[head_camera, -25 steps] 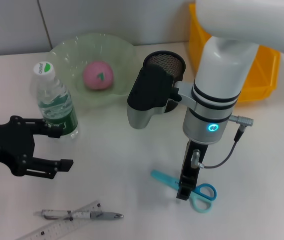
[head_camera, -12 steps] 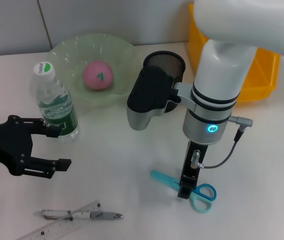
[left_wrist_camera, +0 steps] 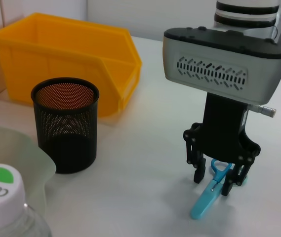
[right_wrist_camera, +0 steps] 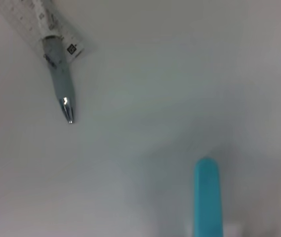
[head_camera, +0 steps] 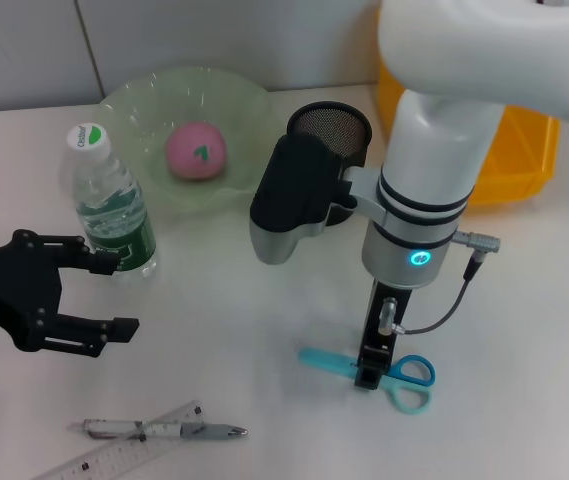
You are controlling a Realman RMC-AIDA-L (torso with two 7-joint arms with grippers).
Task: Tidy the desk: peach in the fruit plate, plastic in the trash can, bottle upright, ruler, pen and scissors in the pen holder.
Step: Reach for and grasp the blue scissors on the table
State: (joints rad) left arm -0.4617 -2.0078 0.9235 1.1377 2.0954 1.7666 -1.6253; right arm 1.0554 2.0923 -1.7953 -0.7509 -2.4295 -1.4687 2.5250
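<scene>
Nearest, the ruler [head_camera: 124,452] and pen [head_camera: 164,430] lie untouched on the table [head_camera: 244,330]. The right gripper [head_camera: 369,375] is closing on the scissors [head_camera: 364,367], which have swung round since a second ago, so lifting seems next. The left gripper [head_camera: 104,295] hangs released beside the upright bottle [head_camera: 112,205]; beyond stands the pen holder [head_camera: 330,135].

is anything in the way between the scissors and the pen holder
Nothing visible stands on the bare desk between them. The right gripper is closing on the scissors, low at the desk. The pen holder stands open-topped farther back, with the yellow bin behind it. In the head view, the right arm's own wrist housing overlaps the holder.
</scene>
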